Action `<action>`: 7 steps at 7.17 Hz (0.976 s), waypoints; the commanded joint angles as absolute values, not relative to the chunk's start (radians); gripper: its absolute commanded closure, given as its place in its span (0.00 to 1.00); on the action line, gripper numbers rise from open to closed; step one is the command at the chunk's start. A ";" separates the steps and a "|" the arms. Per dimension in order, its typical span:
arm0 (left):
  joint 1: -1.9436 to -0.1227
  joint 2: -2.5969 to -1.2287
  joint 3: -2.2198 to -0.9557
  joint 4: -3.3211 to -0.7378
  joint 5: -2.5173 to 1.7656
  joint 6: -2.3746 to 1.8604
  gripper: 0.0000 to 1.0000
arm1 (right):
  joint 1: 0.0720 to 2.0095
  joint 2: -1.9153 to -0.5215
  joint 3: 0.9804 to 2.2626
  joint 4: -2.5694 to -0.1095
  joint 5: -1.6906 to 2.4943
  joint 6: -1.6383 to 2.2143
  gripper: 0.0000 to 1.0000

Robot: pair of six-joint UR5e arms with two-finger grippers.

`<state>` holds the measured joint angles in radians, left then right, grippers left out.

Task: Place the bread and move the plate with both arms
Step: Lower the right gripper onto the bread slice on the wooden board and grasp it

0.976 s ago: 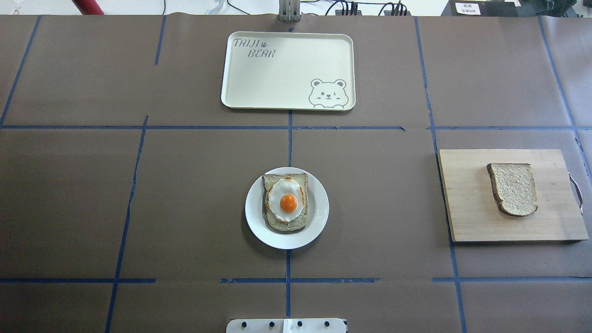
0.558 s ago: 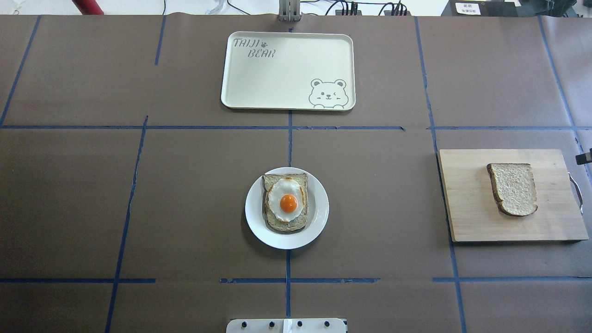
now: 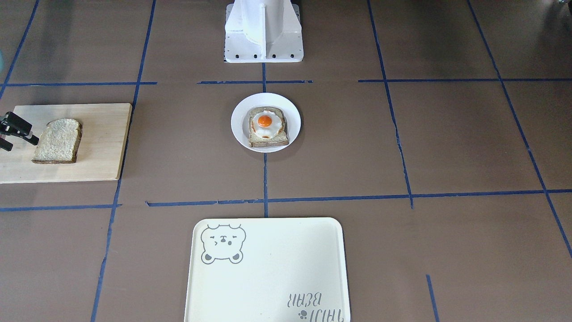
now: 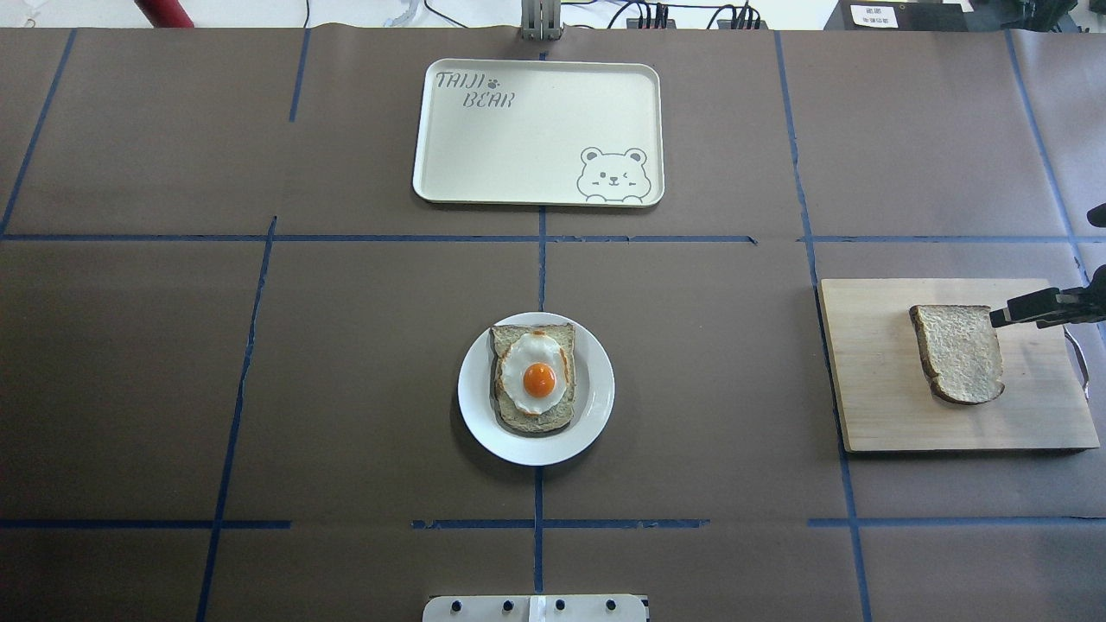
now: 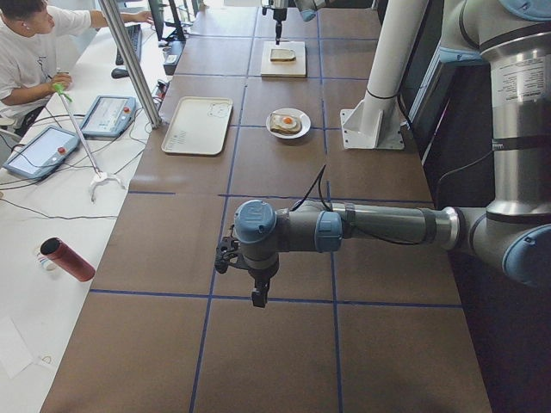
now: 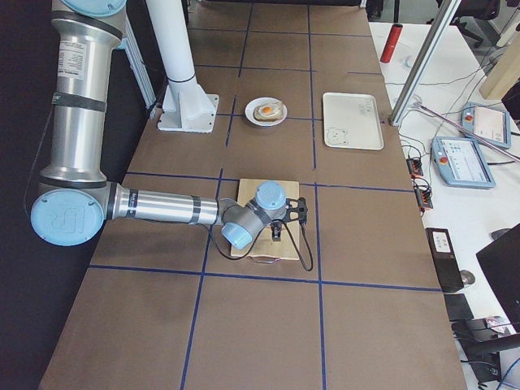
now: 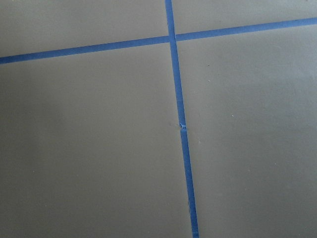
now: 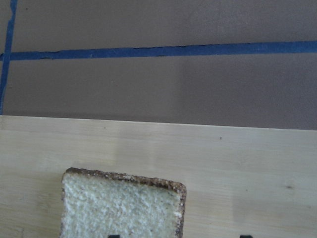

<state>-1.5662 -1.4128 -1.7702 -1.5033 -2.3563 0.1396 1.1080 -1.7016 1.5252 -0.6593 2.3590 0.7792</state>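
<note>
Bread [image 4: 959, 352] is lying flat on the wooden board [image 4: 873, 380] at the right end of the table [image 4: 346, 389], well apart from the plate [image 4: 596, 389] at the centre, which is carrying another slice [image 4: 510, 419] topped with a fried egg [image 4: 538, 377]. Right gripper [image 4: 1024, 314] is hovering above the bread's square-end corner with its fingers [image 4: 1011, 311] spread wide, holding nothing. Left gripper [image 5: 256, 294] is hanging over the table far to the other side; its finger spacing cannot be told.

Right gripper [image 3: 22, 142], over the board [image 3: 103, 147], is cut off at the frame edge. Bread [image 8: 121, 206] on the board is cropped in wrist view. Left gripper [image 5: 256, 297]: finger spacing cannot be told.
</note>
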 commanded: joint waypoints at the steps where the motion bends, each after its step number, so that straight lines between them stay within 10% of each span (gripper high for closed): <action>1: -1.566 -1.413 -1.772 -1.503 -2.356 0.140 0.00 | 1.095 -1.681 1.517 -0.658 2.361 0.782 0.20; 7: -1.566 -1.413 -1.772 -1.503 -2.356 0.140 0.00 | 1.057 -1.674 1.488 -0.658 2.355 0.781 0.29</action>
<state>-1.5662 -1.4126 -1.7720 -1.5033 -2.3563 0.1396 1.0625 -1.6743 1.4931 -0.6584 2.3546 0.7808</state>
